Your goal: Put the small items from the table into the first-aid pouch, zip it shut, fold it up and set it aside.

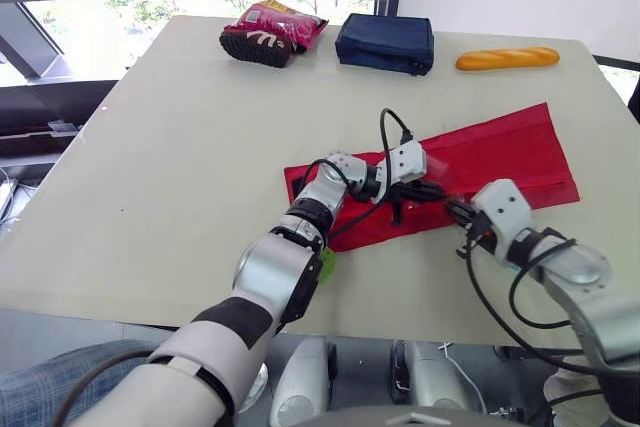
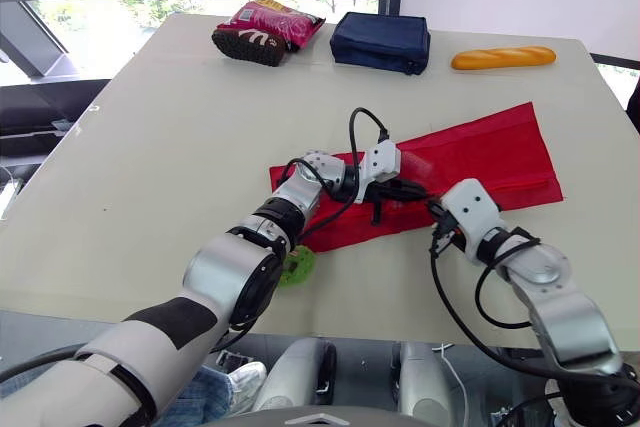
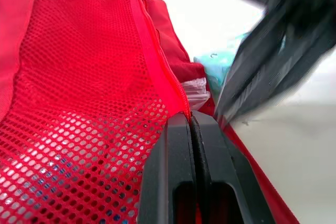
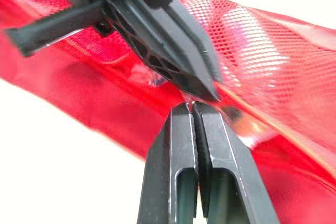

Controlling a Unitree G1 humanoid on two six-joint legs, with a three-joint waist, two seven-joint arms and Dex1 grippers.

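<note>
The red first-aid pouch (image 1: 500, 152) lies unfolded and flat on the table, mesh pocket (image 3: 89, 93) up. My left gripper (image 1: 436, 190) is shut at the pouch's near edge, its fingertips pinched where the red zipper line (image 3: 157, 61) ends. My right gripper (image 1: 458, 213) faces it from the near side, also shut, and the two sets of tips almost touch at the pouch's edge (image 4: 192, 104). A pale teal packet (image 3: 218, 66) and a bit of clear plastic (image 3: 197, 92) lie at the pouch's mouth. What exactly each gripper pinches is hidden.
At the table's far side lie a pink snack bag (image 1: 275, 32), a navy pouch (image 1: 385, 42) and a bread roll (image 1: 507, 58). A small green item (image 2: 297, 265) sits at the front table edge under my left forearm. The table's left end is bare.
</note>
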